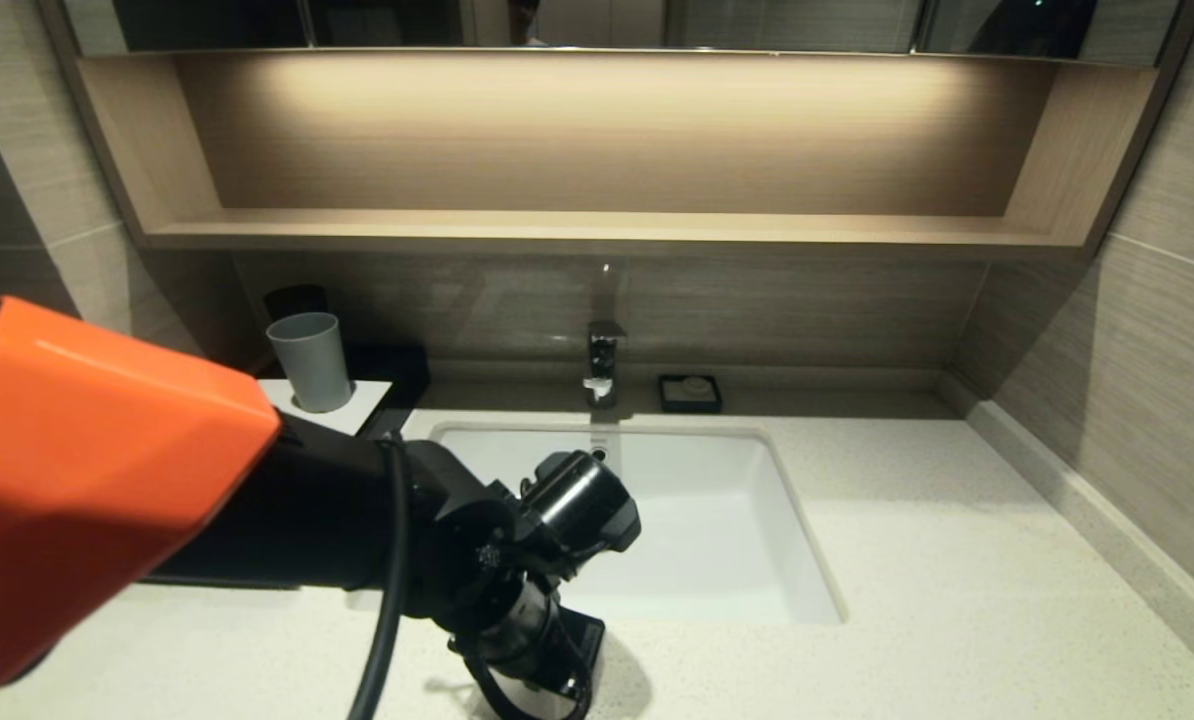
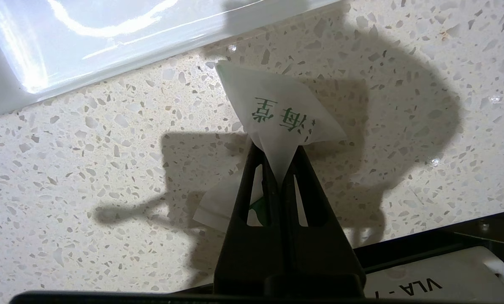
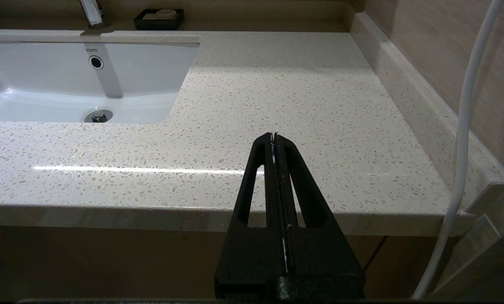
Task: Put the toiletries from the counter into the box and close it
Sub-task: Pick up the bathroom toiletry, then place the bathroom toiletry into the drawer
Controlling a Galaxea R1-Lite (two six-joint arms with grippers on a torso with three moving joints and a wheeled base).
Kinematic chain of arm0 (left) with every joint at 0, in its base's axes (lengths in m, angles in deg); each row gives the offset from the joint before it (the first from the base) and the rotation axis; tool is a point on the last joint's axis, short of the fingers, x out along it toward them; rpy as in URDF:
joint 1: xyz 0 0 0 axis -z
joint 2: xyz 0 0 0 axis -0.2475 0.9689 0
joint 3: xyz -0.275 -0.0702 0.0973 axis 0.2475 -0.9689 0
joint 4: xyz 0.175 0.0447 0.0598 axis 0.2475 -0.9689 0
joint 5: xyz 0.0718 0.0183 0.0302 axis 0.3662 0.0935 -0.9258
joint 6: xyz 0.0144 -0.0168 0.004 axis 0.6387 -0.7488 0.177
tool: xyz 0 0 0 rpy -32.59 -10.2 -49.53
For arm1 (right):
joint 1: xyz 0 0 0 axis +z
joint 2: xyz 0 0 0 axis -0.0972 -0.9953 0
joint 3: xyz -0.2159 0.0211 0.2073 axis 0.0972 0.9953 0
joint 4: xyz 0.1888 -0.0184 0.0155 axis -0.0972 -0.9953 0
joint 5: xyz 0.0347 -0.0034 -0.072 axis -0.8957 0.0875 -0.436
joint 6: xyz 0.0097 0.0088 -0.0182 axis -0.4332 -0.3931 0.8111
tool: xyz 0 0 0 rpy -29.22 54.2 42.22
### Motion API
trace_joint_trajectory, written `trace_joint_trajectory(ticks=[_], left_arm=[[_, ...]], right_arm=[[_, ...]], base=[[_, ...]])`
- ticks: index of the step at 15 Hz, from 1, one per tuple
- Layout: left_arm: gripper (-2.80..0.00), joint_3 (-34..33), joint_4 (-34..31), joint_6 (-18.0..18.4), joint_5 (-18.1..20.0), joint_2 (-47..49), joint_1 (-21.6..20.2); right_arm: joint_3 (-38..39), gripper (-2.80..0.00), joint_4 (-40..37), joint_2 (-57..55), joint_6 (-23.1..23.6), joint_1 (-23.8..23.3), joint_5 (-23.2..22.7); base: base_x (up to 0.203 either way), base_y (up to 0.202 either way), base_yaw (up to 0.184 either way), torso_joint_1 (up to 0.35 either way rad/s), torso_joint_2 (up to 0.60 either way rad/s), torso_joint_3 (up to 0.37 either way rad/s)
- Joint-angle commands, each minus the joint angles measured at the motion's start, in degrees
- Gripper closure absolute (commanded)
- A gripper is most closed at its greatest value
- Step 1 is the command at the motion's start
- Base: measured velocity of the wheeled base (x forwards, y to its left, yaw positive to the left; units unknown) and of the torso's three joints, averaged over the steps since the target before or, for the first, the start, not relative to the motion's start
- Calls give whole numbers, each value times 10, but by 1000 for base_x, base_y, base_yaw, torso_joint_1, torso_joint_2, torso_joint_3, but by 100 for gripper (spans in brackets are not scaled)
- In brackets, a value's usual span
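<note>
The left gripper (image 2: 279, 169) is pinching the sachet (image 2: 277, 114) across its middle at the sink's (image 2: 87, 33) six o'clock; it risks slipping free.

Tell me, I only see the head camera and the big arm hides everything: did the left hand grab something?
Observer: Yes. The left gripper is shut on a small white sachet with green writing.
Operator: Is it lying flat?
Observer: No. Its pinched middle sits between the fingers and the rest fans out over the speckled counter.
Operator: Where's the box?
Observer: Part of a black box with a white panel shows close beside the gripper.
Operator: What's the other hand doing?
Observer: The right gripper is shut on nothing, held off the counter's front edge, right of the sink.
</note>
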Motion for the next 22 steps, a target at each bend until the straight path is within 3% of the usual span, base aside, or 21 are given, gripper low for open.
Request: trace_joint_trajectory(ticks=[1, 9, 13, 18, 22], left_arm=[[0, 1, -2, -2, 1, 1, 0], [0, 9, 1, -5, -1, -17, -15], [0, 36, -6, -4, -2, -25, -78], [0, 48, -10, -3, -4, -72, -128], [0, 76, -11, 1, -4, -81, -209]], right_arm=[[1, 0, 0, 0, 0, 0, 0], [1, 0, 0, 0, 0, 0, 0], [1, 0, 0, 0, 0, 0, 0], [1, 0, 0, 0, 0, 0, 0], [1, 0, 0, 0, 0, 0, 0]], base=[[0, 0, 0, 0, 0, 0], [0, 0, 0, 0, 0, 0], [0, 0, 0, 0, 0, 0], [0, 0, 0, 0, 0, 0], [0, 0, 0, 0, 0, 0]])
